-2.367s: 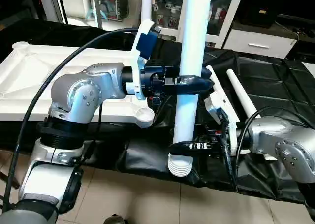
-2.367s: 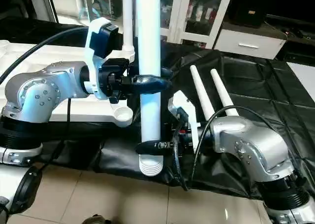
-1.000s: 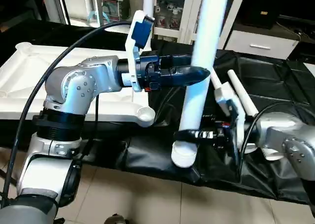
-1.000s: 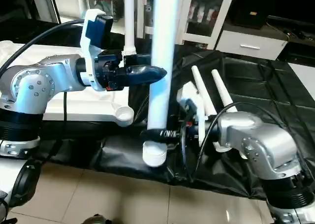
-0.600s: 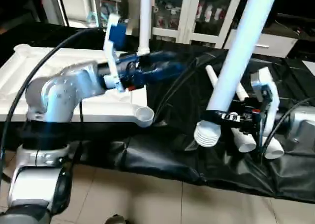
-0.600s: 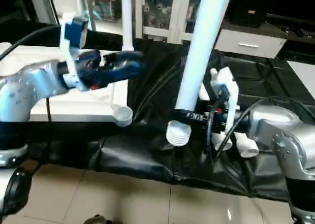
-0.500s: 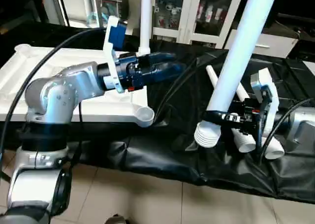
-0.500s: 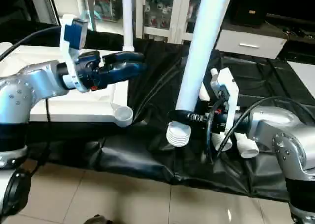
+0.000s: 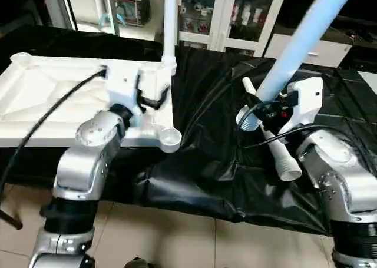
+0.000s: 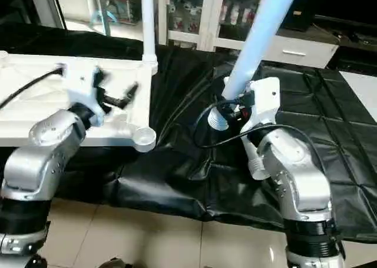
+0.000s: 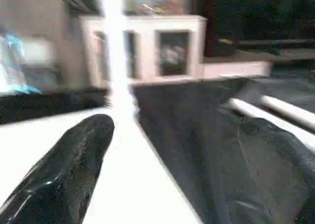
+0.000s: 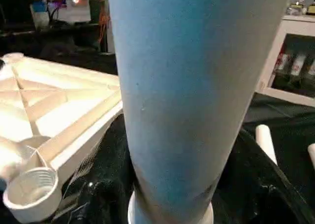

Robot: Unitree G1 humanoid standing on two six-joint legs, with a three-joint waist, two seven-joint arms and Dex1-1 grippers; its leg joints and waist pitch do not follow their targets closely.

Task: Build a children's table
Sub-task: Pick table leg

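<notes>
Two silver arms reach into the head views from the lower edge. The right gripper (image 9: 261,111), right of centre, is clamped around the lower end of a long white leg (image 9: 294,50), which slants up and to the right until it leaves the top of the frame; its ribbed plug end (image 10: 219,119) hangs just below the fingers, above the black cover (image 9: 194,179). In the right wrist view that leg (image 12: 192,86) crosses the middle of the picture as a broad pale tube. The left gripper (image 11: 172,170) has its two black fingers (image 11: 64,175) spread wide with nothing between them; in the left eye view its white wrist housing (image 9: 126,82) sits at centre left, over the near right part of the table top (image 9: 47,97). The white table top lies upside down at the left of the frame, its ribbed underside facing up, on the black cover. A round corner socket (image 9: 169,139) at its near right corner stands empty. At its far right corner another leg (image 9: 169,26) stands upright and runs out of the top of the frame. More loose legs (image 9: 277,153) lie on the black cover at centre right, partly hidden behind the right arm. A white glass-door cabinet (image 9: 247,15) stands along the top edge, behind the table.
</notes>
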